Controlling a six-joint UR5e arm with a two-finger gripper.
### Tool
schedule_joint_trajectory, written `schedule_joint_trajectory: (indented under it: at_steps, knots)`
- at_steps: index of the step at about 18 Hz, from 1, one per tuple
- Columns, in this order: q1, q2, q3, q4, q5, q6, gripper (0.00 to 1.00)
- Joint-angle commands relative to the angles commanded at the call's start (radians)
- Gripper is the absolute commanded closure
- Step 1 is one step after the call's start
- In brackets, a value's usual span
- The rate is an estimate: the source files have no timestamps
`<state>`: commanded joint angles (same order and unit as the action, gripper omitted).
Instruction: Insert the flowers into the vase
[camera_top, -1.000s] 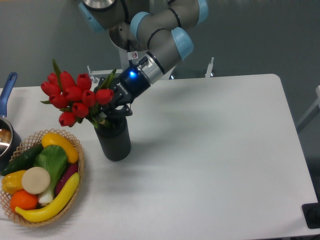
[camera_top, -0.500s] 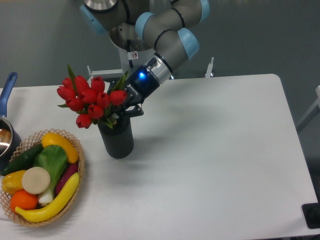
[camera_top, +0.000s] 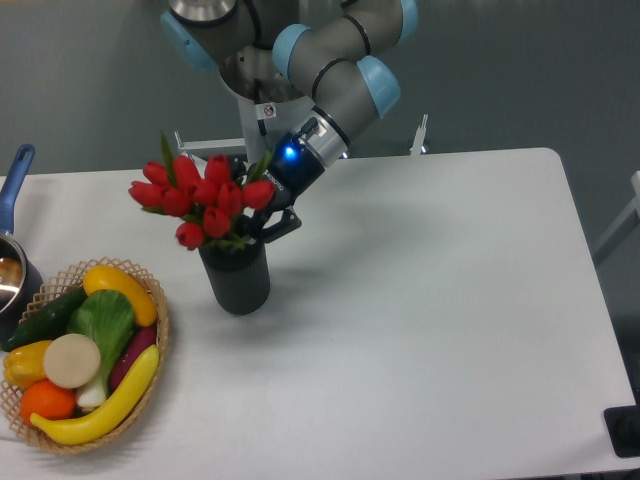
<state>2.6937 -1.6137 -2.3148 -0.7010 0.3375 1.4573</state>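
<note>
The flowers (camera_top: 203, 199) are a bunch of red tulips with green stems, leaning left above the vase. The vase (camera_top: 236, 279) is a dark grey cylinder standing upright on the white table left of centre. The stems reach down into the vase's mouth. My gripper (camera_top: 262, 217) comes in from the upper right and is opening around the stems just above the vase's rim. The lower stems are hidden inside the vase.
A wicker basket (camera_top: 151, 364) of toy fruit and vegetables sits at the front left, close to the vase. A metal pot with a blue handle (camera_top: 14, 178) stands at the left edge. The table (camera_top: 430, 320) stretches to the right.
The gripper has moved right and turned the bunch more upright. The tulip heads have shifted right, over the vase. The vase has shifted slightly right.
</note>
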Motion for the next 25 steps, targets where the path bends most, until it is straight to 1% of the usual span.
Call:
schedule_joint_trajectory:
  at_steps: [1, 3, 4, 8, 13, 16, 18, 20, 25]
  knots:
    - [0.003, 0.002, 0.000, 0.002, 0.000, -0.002, 0.22]
    - [0.015, 0.006, 0.000, 0.000, 0.000, -0.005, 0.05]
    - [0.023, 0.014, -0.002, 0.000, 0.000, -0.006, 0.01]
    - [0.100, 0.060, -0.008, -0.003, -0.002, -0.012, 0.00]
    - [0.193, 0.101, -0.005, -0.005, 0.003, -0.017, 0.00]
    - [0.247, 0.136, -0.008, -0.009, 0.063, -0.020, 0.00]
    - [0.253, 0.152, -0.012, -0.012, 0.116, -0.020, 0.00]
    - [0.262, 0.155, -0.014, -0.012, 0.141, -0.021, 0.00]
    - [0.294, 0.155, -0.003, -0.012, 0.149, -0.040, 0.00]
